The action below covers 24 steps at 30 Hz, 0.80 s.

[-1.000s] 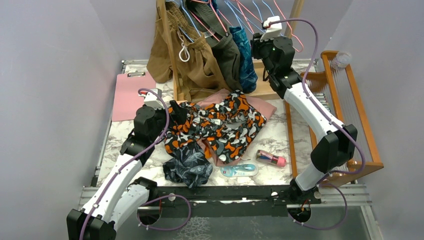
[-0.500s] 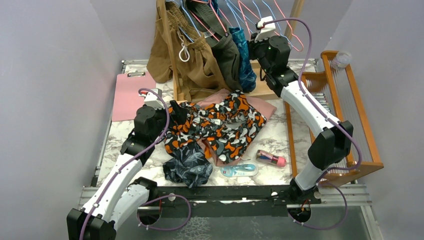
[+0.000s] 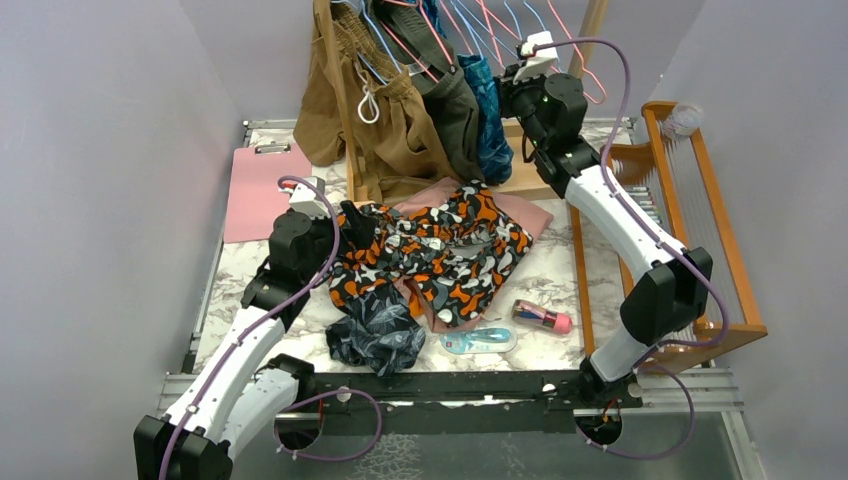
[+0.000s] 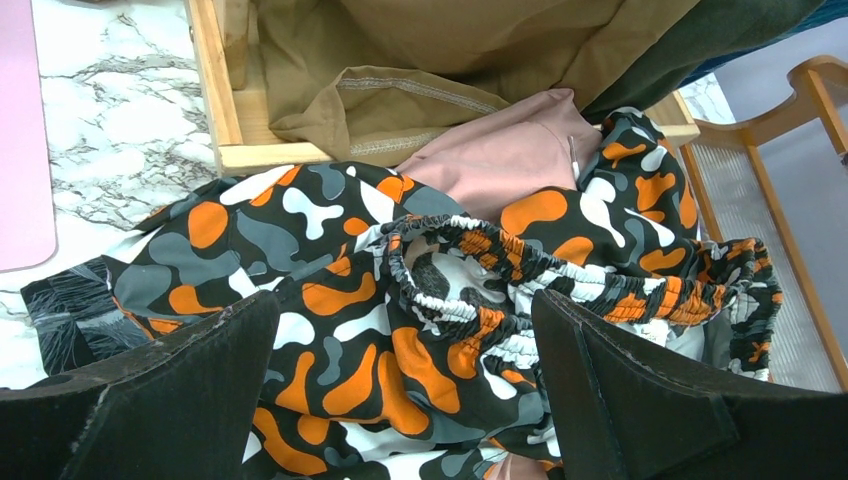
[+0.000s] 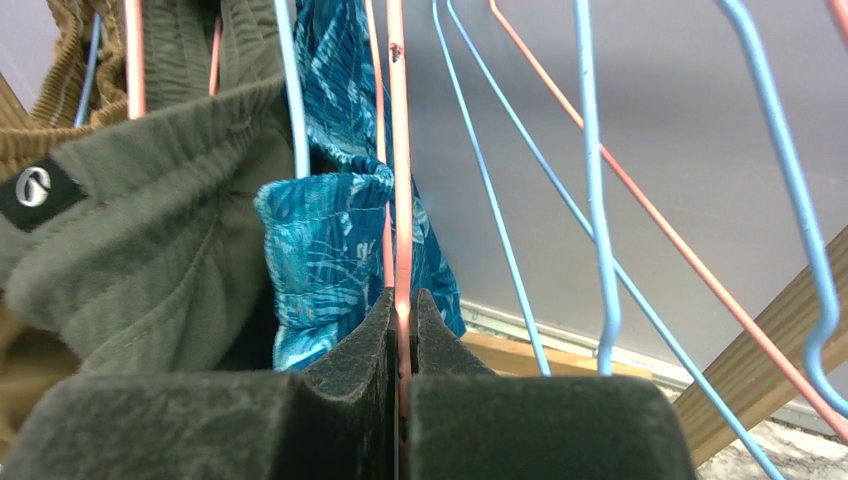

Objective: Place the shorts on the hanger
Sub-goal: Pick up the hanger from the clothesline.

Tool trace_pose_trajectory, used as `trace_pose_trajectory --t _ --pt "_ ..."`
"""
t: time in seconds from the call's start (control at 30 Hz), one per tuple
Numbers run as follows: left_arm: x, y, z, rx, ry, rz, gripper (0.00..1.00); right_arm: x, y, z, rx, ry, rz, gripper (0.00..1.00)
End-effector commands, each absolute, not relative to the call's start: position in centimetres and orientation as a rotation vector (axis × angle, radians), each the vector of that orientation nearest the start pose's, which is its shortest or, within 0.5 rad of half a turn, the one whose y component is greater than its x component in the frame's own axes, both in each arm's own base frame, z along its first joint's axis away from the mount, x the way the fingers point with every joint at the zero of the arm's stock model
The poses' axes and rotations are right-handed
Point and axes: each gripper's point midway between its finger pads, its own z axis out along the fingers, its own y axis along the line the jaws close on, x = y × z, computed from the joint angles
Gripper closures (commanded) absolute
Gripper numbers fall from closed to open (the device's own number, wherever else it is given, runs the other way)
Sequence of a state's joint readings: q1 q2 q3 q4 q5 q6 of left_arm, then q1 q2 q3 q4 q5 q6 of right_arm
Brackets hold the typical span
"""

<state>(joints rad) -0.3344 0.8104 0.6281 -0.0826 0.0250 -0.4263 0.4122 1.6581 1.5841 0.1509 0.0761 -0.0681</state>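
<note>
Camouflage-print shorts (image 3: 430,255) heaped mid-frame, pink wire hanger (image 5: 401,150) up top.
Right gripper (image 5: 402,305) pinches it; left gripper (image 4: 405,310) gapes over the shorts.

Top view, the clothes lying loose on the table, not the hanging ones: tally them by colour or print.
Camouflage-print shorts: 1
Dusty-pink garment: 1
Dark navy leaf-print garment: 1
Total: 3

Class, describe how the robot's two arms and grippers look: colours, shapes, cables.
The left arm and right arm have white links and black joint housings. A purple cable loops along each. The left gripper and right gripper have rough black wedge-shaped fingers.
</note>
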Motion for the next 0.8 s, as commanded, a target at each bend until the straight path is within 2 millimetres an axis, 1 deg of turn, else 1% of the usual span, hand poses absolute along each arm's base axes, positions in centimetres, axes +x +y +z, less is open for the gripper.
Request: trace_pose_trajectory --t 0.0,0.17,0.37,0.63,0.77 --pt "29.7 -13.2 23.0 -0.046 1.830 -0.587 0.01 48.8 18.8 45.2 -0.227 1.297 0.220 0.99" --pt "29.8 -13.2 23.0 -0.046 1.830 -0.587 0.01 48.2 18.5 45.2 -0.226 1.298 0.221 0.99" --pt "29.8 -13.2 22.9 -0.047 1.832 -0.590 0.01 46.9 18.0 44.8 -0.217 1.327 0.230 0.99" --pt "29.5 -13.2 23.5 -0.046 1.816 -0.598 0.01 43.8 17.1 44.7 -0.216 1.376 0.267 0.99" --pt "29.4 -13.2 23.7 -0.047 1.807 -0.604 0.01 42.0 17.1 44.7 -0.244 1.404 0.305 0.99"
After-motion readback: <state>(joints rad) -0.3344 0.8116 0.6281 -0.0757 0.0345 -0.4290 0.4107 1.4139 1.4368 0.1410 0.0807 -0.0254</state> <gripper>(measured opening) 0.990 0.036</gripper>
